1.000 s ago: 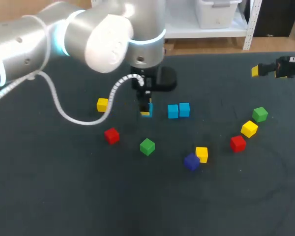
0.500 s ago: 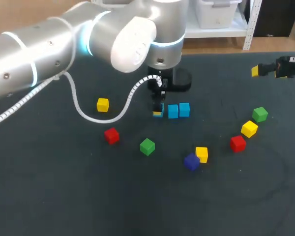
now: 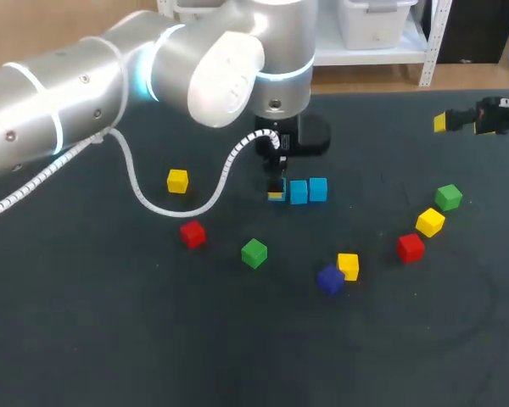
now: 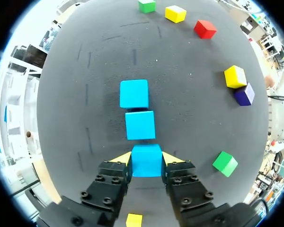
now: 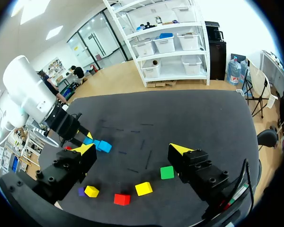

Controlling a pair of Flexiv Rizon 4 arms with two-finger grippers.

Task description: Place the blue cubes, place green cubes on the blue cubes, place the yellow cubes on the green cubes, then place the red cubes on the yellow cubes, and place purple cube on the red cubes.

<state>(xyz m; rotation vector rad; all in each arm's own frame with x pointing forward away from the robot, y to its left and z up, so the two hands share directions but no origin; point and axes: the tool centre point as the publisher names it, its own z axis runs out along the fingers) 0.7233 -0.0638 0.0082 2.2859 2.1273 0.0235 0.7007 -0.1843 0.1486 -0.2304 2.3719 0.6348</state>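
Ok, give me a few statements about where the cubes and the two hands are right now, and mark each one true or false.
1. The left hand is shut on a blue cube. True.
2. The three blue cubes form a tower. False: the held one lines up in a row with the other two blue cubes, none on top of another.
3. The right hand holds a green cube. False: it is open and empty.
4. The purple cube sits right against a yellow cube. True.
5. A green cube sits on a blue one. False: both green cubes lie on the table, apart from the blue ones.
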